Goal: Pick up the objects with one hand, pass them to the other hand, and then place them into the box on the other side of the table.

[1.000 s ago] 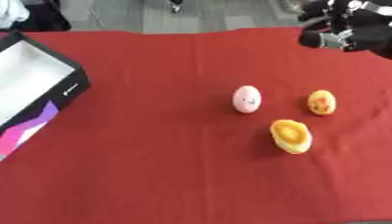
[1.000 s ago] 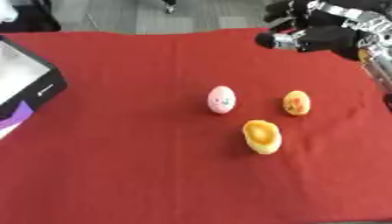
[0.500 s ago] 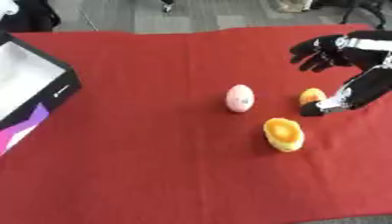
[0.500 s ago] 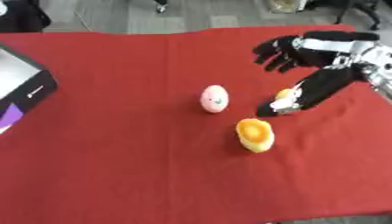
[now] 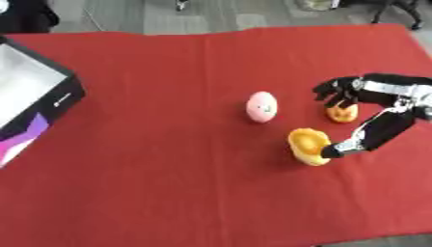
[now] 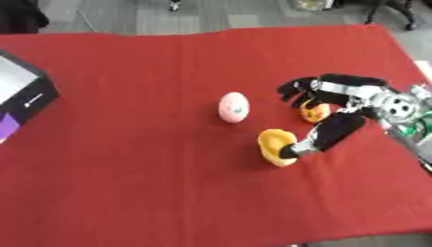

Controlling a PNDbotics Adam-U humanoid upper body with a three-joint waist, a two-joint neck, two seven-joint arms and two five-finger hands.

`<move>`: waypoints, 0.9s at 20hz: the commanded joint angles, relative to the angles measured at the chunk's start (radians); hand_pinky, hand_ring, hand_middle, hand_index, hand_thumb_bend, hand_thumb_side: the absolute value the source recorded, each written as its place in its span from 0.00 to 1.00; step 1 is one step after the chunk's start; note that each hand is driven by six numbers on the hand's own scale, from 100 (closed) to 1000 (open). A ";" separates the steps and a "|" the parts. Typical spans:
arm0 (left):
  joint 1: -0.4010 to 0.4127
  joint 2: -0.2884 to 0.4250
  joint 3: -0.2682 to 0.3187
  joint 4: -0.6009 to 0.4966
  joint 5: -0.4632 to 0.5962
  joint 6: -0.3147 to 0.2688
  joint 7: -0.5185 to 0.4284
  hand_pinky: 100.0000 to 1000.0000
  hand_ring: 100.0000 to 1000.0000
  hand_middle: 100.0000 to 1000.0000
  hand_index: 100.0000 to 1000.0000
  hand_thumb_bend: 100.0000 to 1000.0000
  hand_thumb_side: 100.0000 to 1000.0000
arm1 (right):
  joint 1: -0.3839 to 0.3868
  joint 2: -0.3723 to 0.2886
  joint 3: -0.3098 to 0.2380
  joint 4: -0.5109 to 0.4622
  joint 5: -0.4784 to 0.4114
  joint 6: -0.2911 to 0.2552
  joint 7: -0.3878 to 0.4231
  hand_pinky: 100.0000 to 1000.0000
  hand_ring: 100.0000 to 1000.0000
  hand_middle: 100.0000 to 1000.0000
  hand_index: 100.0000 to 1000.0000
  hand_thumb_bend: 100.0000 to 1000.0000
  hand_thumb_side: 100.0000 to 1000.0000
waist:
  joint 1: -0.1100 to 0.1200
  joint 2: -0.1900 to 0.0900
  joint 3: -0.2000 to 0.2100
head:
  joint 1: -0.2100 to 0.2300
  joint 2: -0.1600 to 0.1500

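Left eye view: right hand is lower now but still above the bench; a second ago it was up at the far right corner, well clear of everything. Its open fingers hover above the small orange rounded toy, thumb stretched down toward the larger yellow-orange cup-shaped toy, tip in the air above it. The small toy is not pinched yet; it sits on the red cloth-covered bench in the same spot as before. Pink egg-shaped toy is untouched, just left of the hand. Black open box with white inside and purple side panel is at the left edge, well apart from all three toys.

Right eye view: same story. Fingers are in the air above the small orange toy, thumb reaching to the yellow-orange one; nothing is lifted. The box shows only as a corner at the left edge. Left hand is not visible in either view.

Read: reach is still under way, grasp has not begun. Pick, handover and placing are all outstanding. Risk is the thumb nudging the yellow-orange toy while closing.
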 commanded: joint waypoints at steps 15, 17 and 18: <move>0.004 0.022 0.009 -0.032 -0.001 -0.001 -0.002 0.81 0.81 0.81 0.79 0.90 0.60 | 0.026 0.075 0.009 0.149 0.252 -0.072 -0.090 0.86 0.80 0.81 0.89 0.59 0.13 | -0.003 0.016 0.003 | -0.008 0.006; 0.005 0.022 0.009 -0.034 -0.002 -0.001 -0.002 0.81 0.81 0.81 0.79 0.90 0.60 | 0.026 0.077 0.012 0.156 0.263 -0.075 -0.089 0.85 0.79 0.79 0.88 0.59 0.13 | -0.002 0.018 0.003 | -0.010 0.006; 0.005 0.021 0.009 -0.035 -0.002 -0.001 -0.002 0.81 0.81 0.81 0.79 0.90 0.60 | 0.026 0.078 0.014 0.159 0.267 -0.077 -0.087 0.85 0.78 0.78 0.87 0.59 0.13 | -0.001 0.019 0.003 | -0.011 0.006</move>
